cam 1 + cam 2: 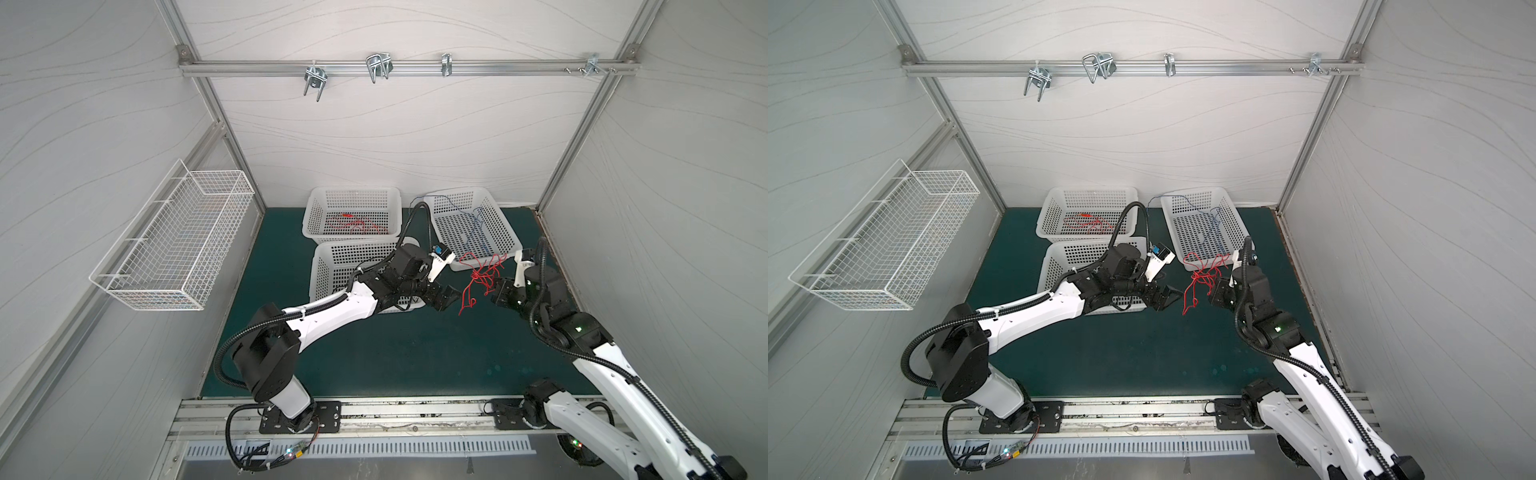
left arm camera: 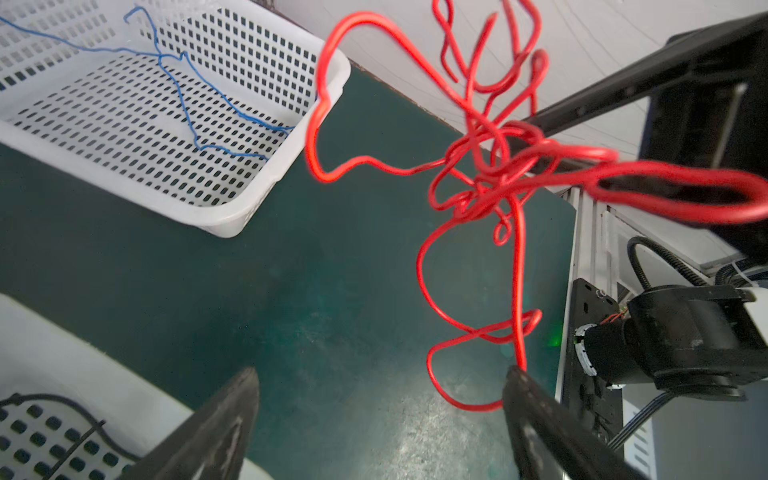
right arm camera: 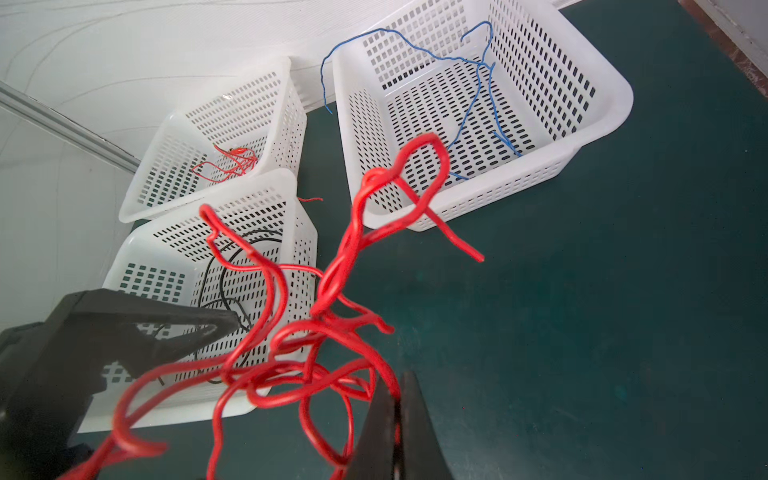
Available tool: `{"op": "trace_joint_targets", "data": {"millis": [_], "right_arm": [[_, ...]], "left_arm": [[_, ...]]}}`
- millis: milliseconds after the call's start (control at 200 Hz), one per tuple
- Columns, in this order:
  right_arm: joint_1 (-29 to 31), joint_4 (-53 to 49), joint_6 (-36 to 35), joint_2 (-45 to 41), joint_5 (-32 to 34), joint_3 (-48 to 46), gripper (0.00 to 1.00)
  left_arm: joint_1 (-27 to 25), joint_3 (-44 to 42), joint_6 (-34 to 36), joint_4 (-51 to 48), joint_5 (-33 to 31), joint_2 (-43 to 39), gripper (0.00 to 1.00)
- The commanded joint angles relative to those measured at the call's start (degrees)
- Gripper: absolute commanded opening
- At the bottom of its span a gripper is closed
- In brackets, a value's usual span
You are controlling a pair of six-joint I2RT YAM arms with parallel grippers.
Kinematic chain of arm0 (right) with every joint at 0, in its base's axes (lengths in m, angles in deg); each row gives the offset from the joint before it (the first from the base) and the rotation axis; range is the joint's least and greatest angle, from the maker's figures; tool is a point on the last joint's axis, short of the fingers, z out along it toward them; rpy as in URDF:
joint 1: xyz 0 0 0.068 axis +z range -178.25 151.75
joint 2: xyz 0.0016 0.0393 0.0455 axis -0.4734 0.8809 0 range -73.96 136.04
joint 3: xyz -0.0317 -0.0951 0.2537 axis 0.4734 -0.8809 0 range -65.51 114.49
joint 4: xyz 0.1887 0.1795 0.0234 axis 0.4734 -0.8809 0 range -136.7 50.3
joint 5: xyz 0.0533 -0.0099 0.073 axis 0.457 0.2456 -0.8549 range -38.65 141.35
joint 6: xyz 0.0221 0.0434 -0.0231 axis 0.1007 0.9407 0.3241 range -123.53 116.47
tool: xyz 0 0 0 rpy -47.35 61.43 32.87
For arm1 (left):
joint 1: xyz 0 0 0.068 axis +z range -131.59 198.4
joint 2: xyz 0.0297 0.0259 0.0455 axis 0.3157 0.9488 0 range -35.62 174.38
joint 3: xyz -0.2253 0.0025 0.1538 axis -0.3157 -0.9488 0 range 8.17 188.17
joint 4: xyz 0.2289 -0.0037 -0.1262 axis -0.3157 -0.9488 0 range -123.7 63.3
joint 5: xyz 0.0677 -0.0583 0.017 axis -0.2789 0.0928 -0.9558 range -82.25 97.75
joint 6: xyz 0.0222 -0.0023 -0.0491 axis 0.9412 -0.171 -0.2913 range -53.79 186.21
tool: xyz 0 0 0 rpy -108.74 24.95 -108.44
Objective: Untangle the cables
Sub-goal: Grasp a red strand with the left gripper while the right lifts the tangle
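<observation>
Your right hand (image 3: 395, 411) is pinched shut on the red cable tangle (image 1: 484, 274), which dangles above the bench (image 1: 415, 345) near the basket (image 1: 457, 193). Your left hand (image 2: 381, 372) is spread wide beside it. Grab a loop instead of a loose end and pulling could just cinch the knot tighter.

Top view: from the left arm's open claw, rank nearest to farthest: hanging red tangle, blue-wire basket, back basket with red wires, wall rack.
From the left gripper:
1. red tangle, hanging just right of it
2. blue-wire basket, behind, to the right
3. back basket with red wires, behind, to the left
4. wall rack, on the left wall
</observation>
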Motion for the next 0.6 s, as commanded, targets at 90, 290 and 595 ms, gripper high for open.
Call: {"op": "trace_joint_targets", "data": {"millis": [90, 290, 595], "right_arm": [[-0.3, 1.5, 0.4, 1.2, -1.2, 1.0, 0.00], [-0.2, 1.7, 0.5, 0.3, -0.9, 0.5, 0.00], [-0.3, -1.2, -1.1, -2.1, 3.2, -0.2, 0.00]], "left_arm": [[-1.8, 1.2, -0.7, 6.7, 1.2, 0.7, 0.90], [-1.9, 2.6, -1.9, 6.2, 2.2, 2.1, 0.88], [-1.8, 2.7, 3.8, 0.3, 4.5, -0.1, 0.95]]}}
